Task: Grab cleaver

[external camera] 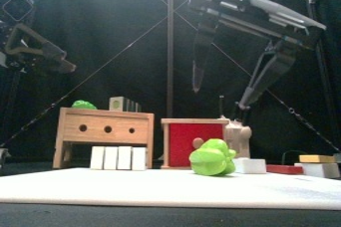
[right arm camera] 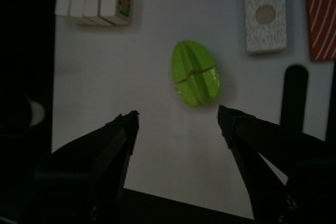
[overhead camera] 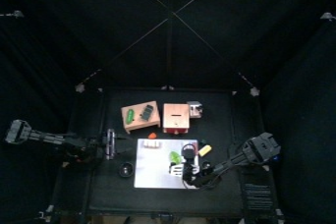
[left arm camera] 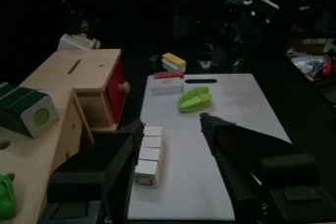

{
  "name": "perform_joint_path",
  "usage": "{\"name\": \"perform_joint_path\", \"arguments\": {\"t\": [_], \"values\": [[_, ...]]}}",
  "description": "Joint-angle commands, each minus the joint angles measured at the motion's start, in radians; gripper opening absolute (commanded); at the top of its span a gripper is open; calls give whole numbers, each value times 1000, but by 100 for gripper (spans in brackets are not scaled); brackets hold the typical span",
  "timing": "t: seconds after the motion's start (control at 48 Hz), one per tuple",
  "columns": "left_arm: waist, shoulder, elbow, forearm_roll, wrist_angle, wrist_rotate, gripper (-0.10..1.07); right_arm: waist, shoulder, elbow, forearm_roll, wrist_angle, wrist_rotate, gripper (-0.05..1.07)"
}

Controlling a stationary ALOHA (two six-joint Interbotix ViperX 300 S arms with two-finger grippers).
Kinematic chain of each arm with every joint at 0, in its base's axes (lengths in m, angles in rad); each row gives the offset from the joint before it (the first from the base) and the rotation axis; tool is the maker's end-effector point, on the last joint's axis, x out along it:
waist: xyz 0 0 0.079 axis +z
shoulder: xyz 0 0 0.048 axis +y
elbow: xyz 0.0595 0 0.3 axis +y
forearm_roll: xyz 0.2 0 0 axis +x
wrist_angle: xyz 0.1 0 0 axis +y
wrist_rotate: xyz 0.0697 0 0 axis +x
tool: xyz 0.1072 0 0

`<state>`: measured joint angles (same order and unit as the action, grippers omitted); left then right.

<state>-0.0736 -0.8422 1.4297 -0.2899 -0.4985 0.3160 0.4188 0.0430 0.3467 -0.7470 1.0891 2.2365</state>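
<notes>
I cannot pick out the cleaver for certain. A pale rectangular piece with a round mark (right arm camera: 264, 14) lies near the white cutting board's (right arm camera: 118, 90) edge and is a thick toy block. My right gripper (right arm camera: 178, 116) hangs open over the board, just short of a green toy vegetable (right arm camera: 195, 71), with nothing between its jaws. My left gripper (left arm camera: 168, 136) is open too, raised just off the board's other end, beside a row of white blocks (left arm camera: 148, 155). In the top view the right gripper (overhead camera: 199, 172) is over the board's right part.
A wooden box (external camera: 104, 135) and a red box (external camera: 193, 141) stand behind the board. A red piece (right arm camera: 321, 7) and a yellow block (left arm camera: 174, 61) lie by the board's slotted end (left arm camera: 202, 66). Black curtains close in on all sides.
</notes>
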Motion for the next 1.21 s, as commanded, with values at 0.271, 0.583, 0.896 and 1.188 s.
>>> {"name": "perform_joint_path", "arguments": {"t": [0.271,0.583,0.896,1.188], "values": [[-2,2,-28,2,-5,6,87,-25,-348,187,-160,75,-302,96],[77,8,-101,3,-5,14,87,-314,-615,290,-290,-48,-356,95],[147,49,-178,110,5,17,87,-598,-586,179,-152,-330,-581,95],[161,55,-178,167,26,14,87,-750,-465,-21,195,-262,-1039,95]]}}
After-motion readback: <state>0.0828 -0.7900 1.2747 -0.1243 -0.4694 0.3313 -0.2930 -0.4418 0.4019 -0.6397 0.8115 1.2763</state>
